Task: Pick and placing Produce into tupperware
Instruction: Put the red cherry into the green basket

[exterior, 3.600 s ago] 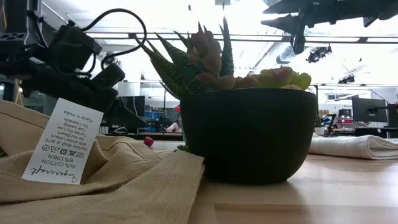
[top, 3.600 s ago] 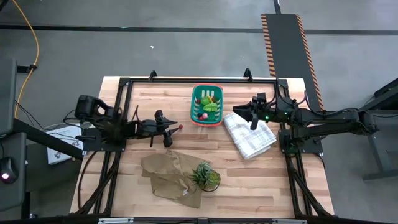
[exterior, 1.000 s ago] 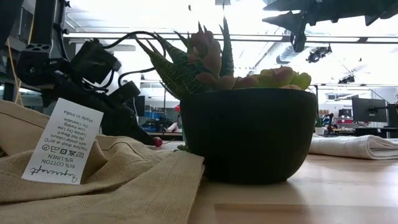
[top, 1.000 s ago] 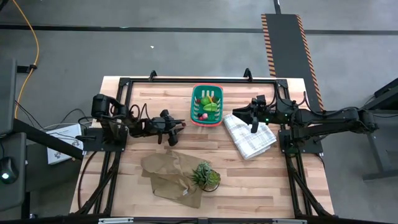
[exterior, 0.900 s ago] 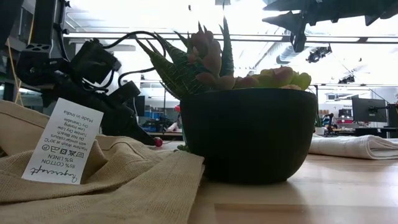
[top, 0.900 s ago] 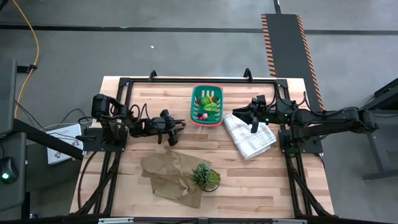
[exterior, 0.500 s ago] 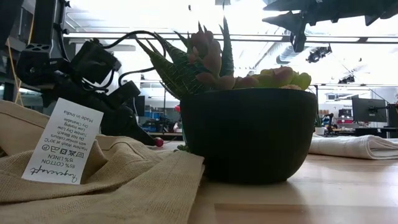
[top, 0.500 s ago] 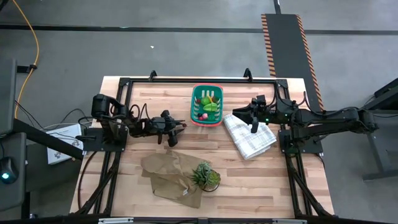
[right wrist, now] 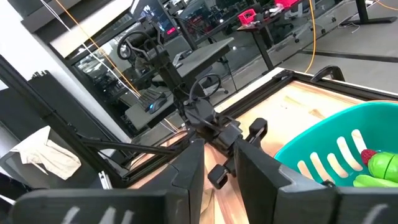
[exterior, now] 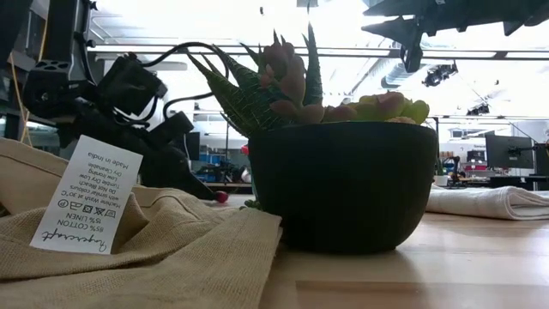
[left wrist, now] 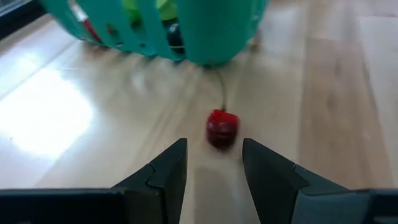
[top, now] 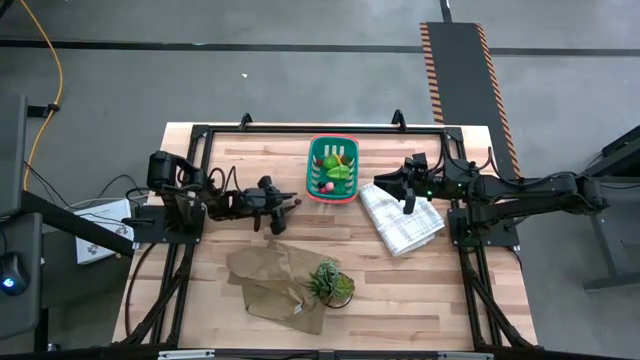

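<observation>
Left arm lowered; left pincer [left wrist: 212,163] open by cherry [left wrist: 221,128] — basket [left wrist: 180,28] cropped

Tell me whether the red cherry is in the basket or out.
Out. The red cherry lies on the table, short of the teal basket.

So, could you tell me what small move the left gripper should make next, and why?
Probably ease forward a little and close. The left gripper stands open just short of the small red ball with a thin stem, which lies on the wooden table in line with the gap, apart from the teal slotted plastic basket.
</observation>
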### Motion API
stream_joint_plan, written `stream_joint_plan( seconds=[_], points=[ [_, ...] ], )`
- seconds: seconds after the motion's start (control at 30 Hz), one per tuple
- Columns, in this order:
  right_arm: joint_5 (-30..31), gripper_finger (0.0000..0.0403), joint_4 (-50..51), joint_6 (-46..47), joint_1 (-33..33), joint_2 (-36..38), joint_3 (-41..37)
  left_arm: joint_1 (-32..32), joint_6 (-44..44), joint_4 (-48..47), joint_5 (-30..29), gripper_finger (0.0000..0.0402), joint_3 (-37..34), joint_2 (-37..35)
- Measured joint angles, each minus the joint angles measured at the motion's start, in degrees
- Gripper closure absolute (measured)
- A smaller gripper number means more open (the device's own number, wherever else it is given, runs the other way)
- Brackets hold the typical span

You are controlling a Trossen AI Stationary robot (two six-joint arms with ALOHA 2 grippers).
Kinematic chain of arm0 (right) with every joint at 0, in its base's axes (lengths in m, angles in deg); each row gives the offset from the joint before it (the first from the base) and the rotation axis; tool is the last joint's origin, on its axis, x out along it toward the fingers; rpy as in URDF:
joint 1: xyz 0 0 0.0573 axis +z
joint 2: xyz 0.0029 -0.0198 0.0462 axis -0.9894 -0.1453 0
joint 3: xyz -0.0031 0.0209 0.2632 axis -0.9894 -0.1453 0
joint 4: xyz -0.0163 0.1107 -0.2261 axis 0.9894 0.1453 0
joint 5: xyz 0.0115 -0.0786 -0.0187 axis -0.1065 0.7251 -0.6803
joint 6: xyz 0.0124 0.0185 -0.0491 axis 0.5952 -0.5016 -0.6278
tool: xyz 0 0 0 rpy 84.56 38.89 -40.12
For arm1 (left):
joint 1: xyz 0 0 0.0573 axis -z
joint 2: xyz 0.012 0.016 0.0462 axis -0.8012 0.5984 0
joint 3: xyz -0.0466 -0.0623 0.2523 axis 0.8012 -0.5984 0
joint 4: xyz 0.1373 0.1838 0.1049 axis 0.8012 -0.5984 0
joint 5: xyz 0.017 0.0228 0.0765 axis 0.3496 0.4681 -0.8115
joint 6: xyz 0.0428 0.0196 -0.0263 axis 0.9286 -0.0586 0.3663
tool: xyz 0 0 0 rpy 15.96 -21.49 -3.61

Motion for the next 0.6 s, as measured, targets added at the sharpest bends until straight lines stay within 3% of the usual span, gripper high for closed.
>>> stream_joint_plan(
  seconds=[0.4, 0.6],
  points=[
    [0.02, 0.0324, 0.00, -0.19, -0.02, -0.01, 0.00, -2.90, 1.18, -0.12, 4.61, 0.0259, 0.48, 0.00],
    [0.02, 0.0324, 0.00, -0.19, -0.02, 0.00, 0.00, -6.47, 1.42, -0.32, 13.60, 0.0259, 2.48, 0.00]
  ],
)
